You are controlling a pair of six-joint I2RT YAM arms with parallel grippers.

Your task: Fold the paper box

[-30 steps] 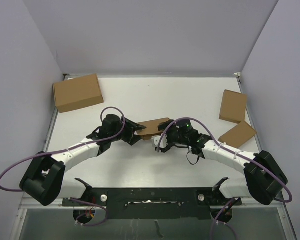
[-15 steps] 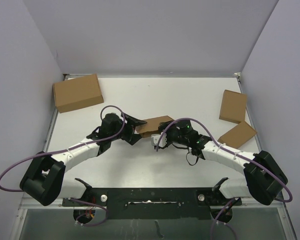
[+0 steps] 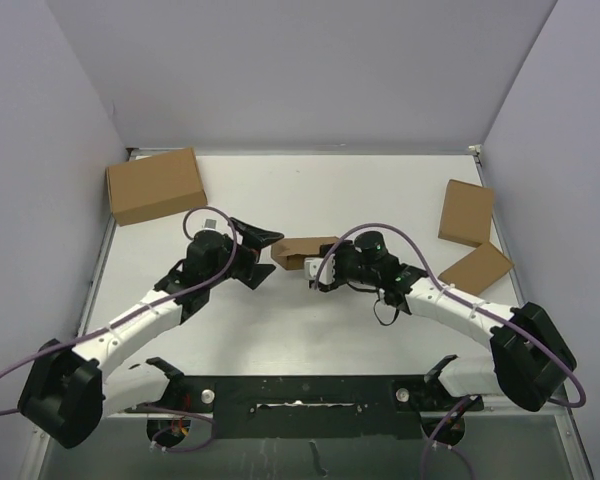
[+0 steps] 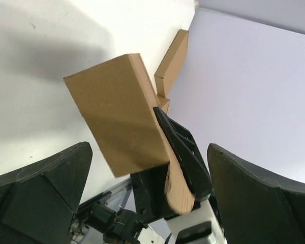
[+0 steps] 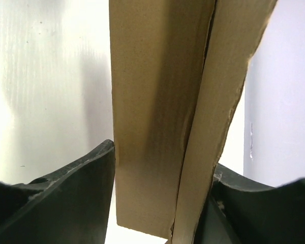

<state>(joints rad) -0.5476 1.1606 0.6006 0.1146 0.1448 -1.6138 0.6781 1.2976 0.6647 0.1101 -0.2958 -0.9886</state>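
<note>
Holding the paper box (image 3: 302, 252) over the middle of the tabletop (image 3: 380, 190) falls to the right gripper (image 5: 160, 203) alone, clamped on one end; left gripper (image 3: 265, 256) is spread wide just off the other end, gripping nothing. Risk: a one-ended pinch lets the box pivot or slip, and the gaping side flap (image 5: 229, 101) could spring open if the left jaws clip it.

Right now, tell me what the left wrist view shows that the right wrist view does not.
Left wrist only: the paper box whole, its broad face, the right gripper clamping its end, two other brown boxes by the wall, and the left fingers spread wide, off the box. Right wrist only: a close look at a flap gaping from the box's body. Both: the paper box and the white table.
</note>
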